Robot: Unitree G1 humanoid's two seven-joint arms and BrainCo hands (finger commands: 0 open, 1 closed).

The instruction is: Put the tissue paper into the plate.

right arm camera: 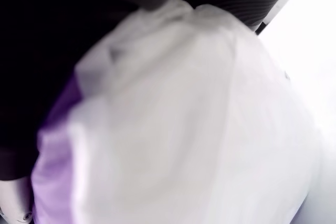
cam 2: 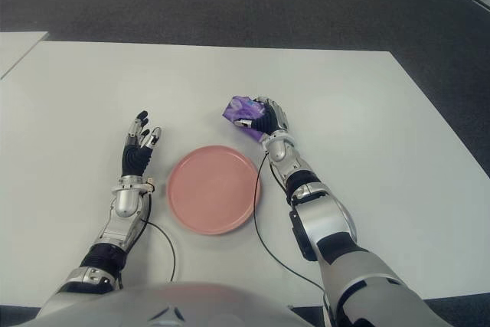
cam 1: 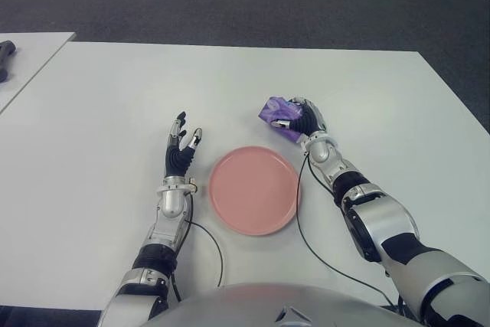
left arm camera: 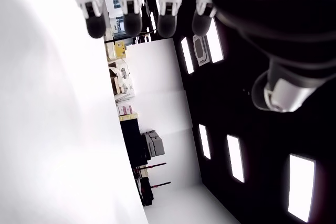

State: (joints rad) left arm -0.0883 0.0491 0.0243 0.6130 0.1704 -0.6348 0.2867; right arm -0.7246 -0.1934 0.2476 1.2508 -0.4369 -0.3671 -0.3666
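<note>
A purple pack of tissue paper (cam 1: pixel 274 113) is gripped by my right hand (cam 1: pixel 300 122), just beyond the far right edge of the pink plate (cam 1: pixel 253 189). The fingers curl around the pack; it fills the right wrist view as a white and purple wrapper (right arm camera: pixel 173 124). Whether the pack touches the white table (cam 1: pixel 367 105) I cannot tell. The plate lies flat at the middle front with nothing in it. My left hand (cam 1: pixel 181 151) shows left of the plate, fingers straight and spread, holding nothing.
A second white table (cam 1: pixel 31 55) stands at the far left with a dark object (cam 1: pixel 6 55) on it. Dark carpet lies beyond the table's far edge. Black cables (cam 1: pixel 306 227) run from both wrists across the table near the plate.
</note>
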